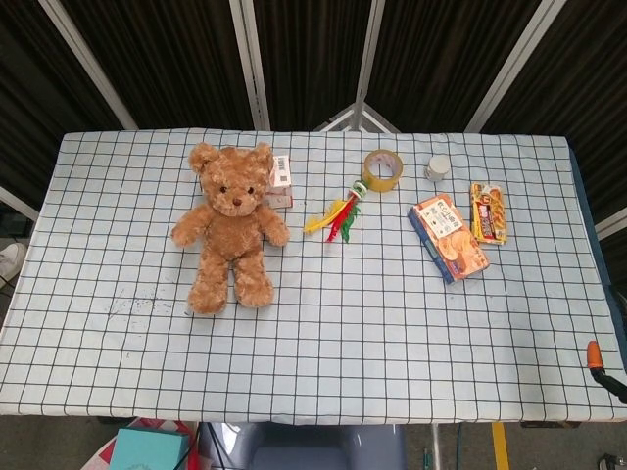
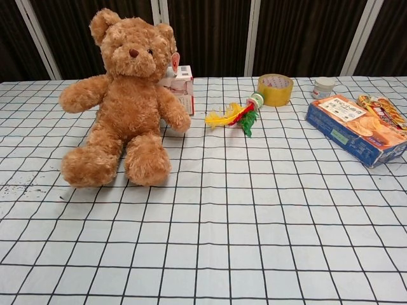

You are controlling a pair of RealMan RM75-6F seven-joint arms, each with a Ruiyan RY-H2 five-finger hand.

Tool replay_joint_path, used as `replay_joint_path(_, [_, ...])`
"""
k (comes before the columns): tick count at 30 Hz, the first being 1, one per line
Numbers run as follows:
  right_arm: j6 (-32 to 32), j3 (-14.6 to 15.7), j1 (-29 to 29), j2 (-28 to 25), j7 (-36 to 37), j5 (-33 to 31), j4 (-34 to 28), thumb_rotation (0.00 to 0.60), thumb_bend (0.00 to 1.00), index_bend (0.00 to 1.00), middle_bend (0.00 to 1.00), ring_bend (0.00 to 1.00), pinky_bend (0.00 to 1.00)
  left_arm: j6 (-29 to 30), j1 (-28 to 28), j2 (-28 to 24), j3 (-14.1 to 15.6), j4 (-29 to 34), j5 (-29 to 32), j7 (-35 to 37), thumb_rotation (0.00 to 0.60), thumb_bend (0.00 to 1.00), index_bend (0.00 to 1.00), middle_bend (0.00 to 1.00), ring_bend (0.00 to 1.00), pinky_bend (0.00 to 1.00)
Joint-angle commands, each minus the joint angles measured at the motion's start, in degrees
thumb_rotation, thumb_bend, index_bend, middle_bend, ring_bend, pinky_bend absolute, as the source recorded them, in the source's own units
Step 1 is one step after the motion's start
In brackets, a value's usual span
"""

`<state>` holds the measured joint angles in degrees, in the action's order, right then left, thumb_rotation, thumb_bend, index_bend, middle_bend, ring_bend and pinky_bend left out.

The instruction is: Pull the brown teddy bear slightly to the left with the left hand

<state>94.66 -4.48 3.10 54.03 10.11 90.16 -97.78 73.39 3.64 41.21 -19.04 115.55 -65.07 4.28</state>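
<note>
Checked table, brown teddy bear, small box, feather toy, tape roll, jar, two snack packs
</note>
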Motion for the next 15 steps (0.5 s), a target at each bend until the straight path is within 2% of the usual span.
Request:
replay_joint_path(1, [0.35,0.39,-0.22,1.30,-1.98,1.29,0.58,0.600,0.51,0.04,0.12,0.23,0.13,5.74,3.27,0.19,3.82,-2.42,-7.07,3.91,0.600,0.28,0.09,0.01,0.00,0.00])
replay_joint_path(7, [1.54,0.51,-0.03,1.43,-4.61,2.53,0.40,0.600,0.51,0.04,0.12,0.23,0.13,6.96,2.74,1.20,5.69,-6.67,-12.21,10.08,0.600,0.28,0.08,0.01,0.00,0.00])
replay_joint_path(15, [1.85,0.80,0.19,1.28,-6.21,2.76,-0.66,0.600,0.51,0.04,0.12,0.23,0.13,5.09,1.25,1.04,8.42,-7.54,-12.89,10.37,0.600,0.28,0.08,0.01,0.00,0.00])
